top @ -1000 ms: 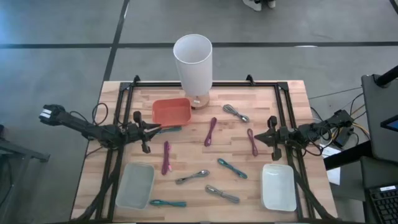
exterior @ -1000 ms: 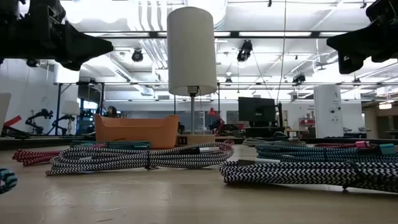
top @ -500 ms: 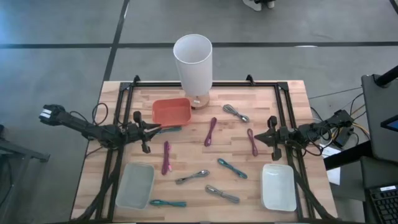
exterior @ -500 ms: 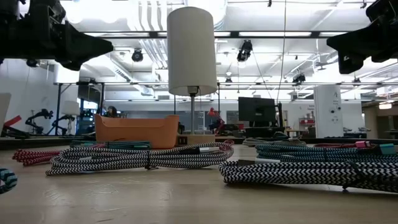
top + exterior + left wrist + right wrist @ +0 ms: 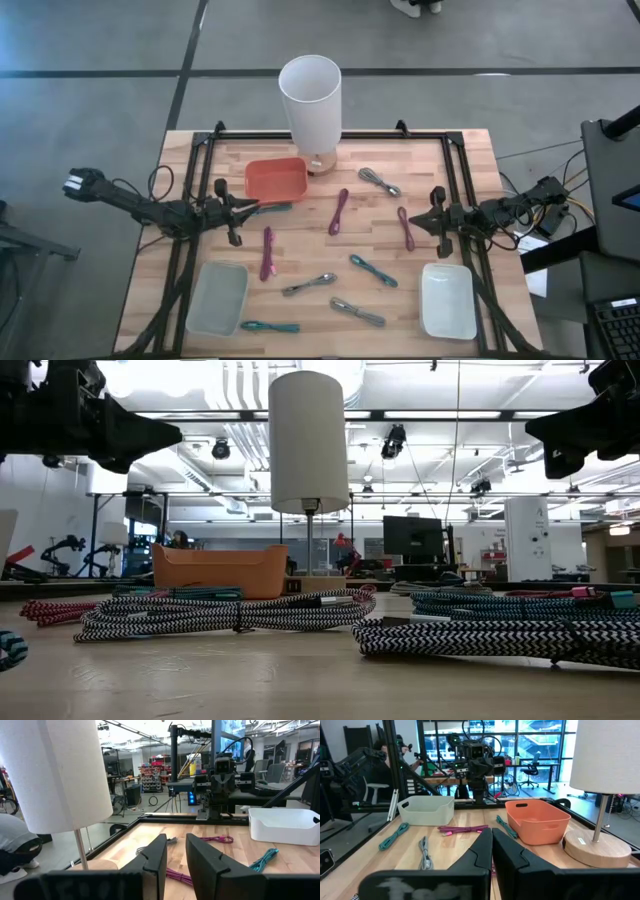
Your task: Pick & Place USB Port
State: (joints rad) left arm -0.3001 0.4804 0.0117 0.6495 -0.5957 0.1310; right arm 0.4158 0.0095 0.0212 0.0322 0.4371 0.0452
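Several coiled USB cables lie flat on the wooden table: magenta ones (image 5: 267,253) (image 5: 339,211) (image 5: 405,228), teal ones (image 5: 373,270) (image 5: 270,326) and grey ones (image 5: 379,181) (image 5: 308,285). My left gripper (image 5: 235,210) (image 5: 176,847) hovers by the table's left side, next to an orange bin (image 5: 276,179), with a narrow gap between its fingers. My right gripper (image 5: 437,222) (image 5: 492,845) hovers by the right side, fingers together, just right of a magenta cable. Neither holds anything. In the low view both grippers (image 5: 130,435) (image 5: 560,435) hang well above the cables (image 5: 220,615).
A white lamp (image 5: 311,100) stands at the far edge, just right of the orange bin. A pale bin (image 5: 217,298) sits near left and a white bin (image 5: 447,300) near right. A black frame (image 5: 190,180) runs along the table's sides. Bare wood shows between the cables.
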